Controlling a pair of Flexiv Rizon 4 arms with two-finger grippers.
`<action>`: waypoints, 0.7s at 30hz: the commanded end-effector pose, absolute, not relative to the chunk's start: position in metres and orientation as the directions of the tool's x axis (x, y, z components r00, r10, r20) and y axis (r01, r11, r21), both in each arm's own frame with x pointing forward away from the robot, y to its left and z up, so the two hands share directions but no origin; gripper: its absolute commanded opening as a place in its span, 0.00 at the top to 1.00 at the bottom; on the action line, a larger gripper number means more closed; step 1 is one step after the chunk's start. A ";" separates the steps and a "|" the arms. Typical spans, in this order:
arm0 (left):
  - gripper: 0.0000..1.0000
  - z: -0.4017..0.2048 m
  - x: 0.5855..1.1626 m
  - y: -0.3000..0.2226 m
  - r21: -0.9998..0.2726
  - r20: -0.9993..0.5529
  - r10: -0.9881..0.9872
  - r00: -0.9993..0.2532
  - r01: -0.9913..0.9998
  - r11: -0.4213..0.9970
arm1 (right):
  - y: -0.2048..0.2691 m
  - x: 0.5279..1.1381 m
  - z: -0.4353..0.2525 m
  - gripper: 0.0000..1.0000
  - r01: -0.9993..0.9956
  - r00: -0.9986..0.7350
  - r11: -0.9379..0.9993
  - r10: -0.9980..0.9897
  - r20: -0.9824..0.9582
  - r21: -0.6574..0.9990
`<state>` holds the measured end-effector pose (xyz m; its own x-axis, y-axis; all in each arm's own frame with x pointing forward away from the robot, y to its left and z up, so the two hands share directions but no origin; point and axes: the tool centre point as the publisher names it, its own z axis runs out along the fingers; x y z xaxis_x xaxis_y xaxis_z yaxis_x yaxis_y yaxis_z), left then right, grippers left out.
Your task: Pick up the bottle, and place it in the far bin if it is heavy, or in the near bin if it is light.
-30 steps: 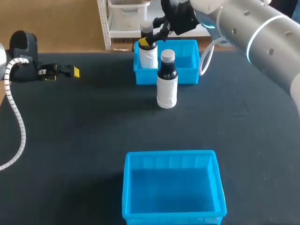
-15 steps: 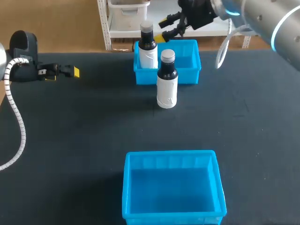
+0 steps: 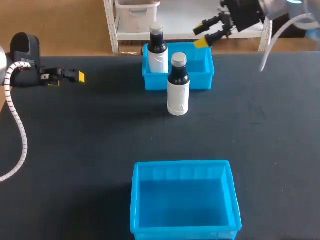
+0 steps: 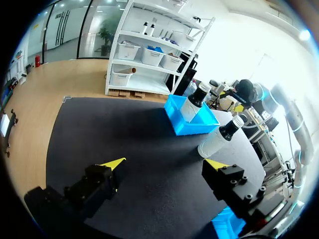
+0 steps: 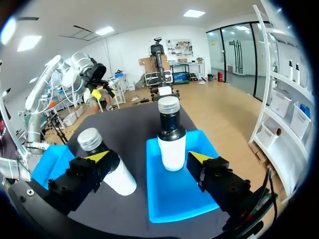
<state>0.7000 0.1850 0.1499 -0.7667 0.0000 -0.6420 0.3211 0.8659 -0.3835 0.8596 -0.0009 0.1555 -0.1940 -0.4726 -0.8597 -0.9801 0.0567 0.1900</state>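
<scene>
Resting over the table's (image 3: 75, 150) left side, the left gripper (image 3: 70, 76) has its fingers spread wide and grips nothing. The first bottle (image 3: 158, 50) stands upright inside the far bin (image 3: 202, 82), in its left part. The second bottle (image 3: 178, 90) stands upright on the table, just in front of that bin. The near bin (image 3: 182, 232) sits at the front edge, well apart from both bottles. The right gripper (image 3: 200, 36) hangs above the far bin's back right corner, fingers apart, clasping nothing.
</scene>
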 end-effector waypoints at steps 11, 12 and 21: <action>0.00 0.150 0.700 0.185 -0.383 -0.642 0.000 -0.767 0.321 0.866 | -0.038 0.793 0.171 0.00 -0.988 -0.133 0.131 -0.469 -0.873 0.080; 0.00 0.150 0.700 0.185 -0.383 -0.642 0.000 -0.767 0.321 0.866 | -0.038 0.790 0.169 0.00 -0.988 -0.132 0.136 -0.468 -0.874 0.076; 0.00 0.150 0.700 0.185 -0.383 -0.642 0.000 -0.767 0.321 0.866 | -0.025 0.767 0.153 0.00 -0.983 -0.117 0.181 -0.477 -0.871 0.033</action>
<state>0.7000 0.1850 0.1499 -0.7667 0.0000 -0.6420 0.3211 0.8659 -0.3835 0.7927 -0.0280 0.1523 -0.1169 -0.4770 -0.8711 -0.9794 -0.0900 0.1807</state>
